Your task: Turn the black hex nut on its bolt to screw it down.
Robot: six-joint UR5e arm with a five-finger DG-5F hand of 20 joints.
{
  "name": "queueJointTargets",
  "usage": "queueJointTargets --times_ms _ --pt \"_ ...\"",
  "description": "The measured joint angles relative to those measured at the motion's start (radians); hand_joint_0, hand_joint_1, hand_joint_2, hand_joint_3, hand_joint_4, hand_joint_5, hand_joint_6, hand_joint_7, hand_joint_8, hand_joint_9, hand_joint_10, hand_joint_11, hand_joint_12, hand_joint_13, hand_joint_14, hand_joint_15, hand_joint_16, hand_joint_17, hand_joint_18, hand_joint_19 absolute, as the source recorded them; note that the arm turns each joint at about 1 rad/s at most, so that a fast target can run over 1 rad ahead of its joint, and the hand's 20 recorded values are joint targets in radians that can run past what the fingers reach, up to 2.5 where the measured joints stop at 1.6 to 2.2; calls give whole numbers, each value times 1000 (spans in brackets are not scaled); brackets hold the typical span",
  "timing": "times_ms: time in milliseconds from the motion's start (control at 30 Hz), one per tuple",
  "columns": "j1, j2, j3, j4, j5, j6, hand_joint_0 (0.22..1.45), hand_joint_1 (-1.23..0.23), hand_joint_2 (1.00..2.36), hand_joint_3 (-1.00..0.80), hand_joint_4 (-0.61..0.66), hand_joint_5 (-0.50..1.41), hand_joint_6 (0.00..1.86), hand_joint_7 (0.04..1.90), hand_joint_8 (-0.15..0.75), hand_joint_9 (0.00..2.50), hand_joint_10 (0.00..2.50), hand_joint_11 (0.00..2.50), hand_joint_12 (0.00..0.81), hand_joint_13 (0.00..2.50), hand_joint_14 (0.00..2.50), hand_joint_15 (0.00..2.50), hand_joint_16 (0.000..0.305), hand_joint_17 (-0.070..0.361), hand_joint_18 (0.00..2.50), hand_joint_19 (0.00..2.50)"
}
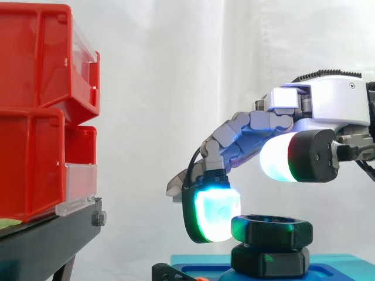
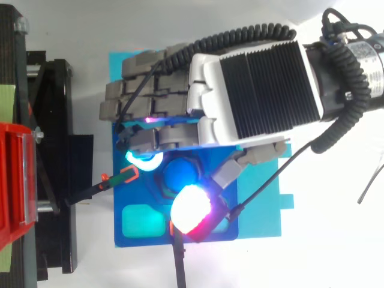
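Observation:
The black hex nut (image 1: 271, 229) sits high on its bolt, above a second black hex piece (image 1: 269, 260), on a blue plate (image 2: 129, 198). In the top view the nut (image 2: 161, 187) rings the blue bolt top (image 2: 179, 174). My hand (image 1: 328, 105) reaches in from the right, above the plate. One finger bends down, and its cyan fingertip (image 1: 217, 213) rests against the nut's left side. The thumb's white pad (image 1: 281, 157) hangs above the nut, clear of it. From above, the hand (image 2: 258, 84) covers the far half of the plate.
Red bins (image 1: 35, 117) are stacked on a black stand (image 1: 47, 240) to the left, a short gap from the plate. A small orange and green clip (image 2: 123, 176) on a black rod lies at the plate's left edge. A white curtain hangs behind.

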Motion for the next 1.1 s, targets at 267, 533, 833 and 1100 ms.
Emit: queueJointTargets --times_ms 267,533,833,1100 --pt "-37 0 0 0 -35 -2 515 -235 1000 -500 277 -109 768 987 318 568 4 182 375 591 3 122 51 115 520 223" --pt "-48 1 15 2 -59 -2 516 -233 1000 -500 276 -109 768 977 318 568 4 189 374 591 3 126 51 115 522 230" --pt "-24 0 37 11 -37 -5 516 -233 1000 -500 289 -102 703 1027 318 566 4 189 375 587 3 124 51 115 521 220" --pt "9 -1 38 28 4 -18 515 -233 1000 -500 297 -98 685 1049 318 564 4 188 375 584 4 123 51 115 518 231"
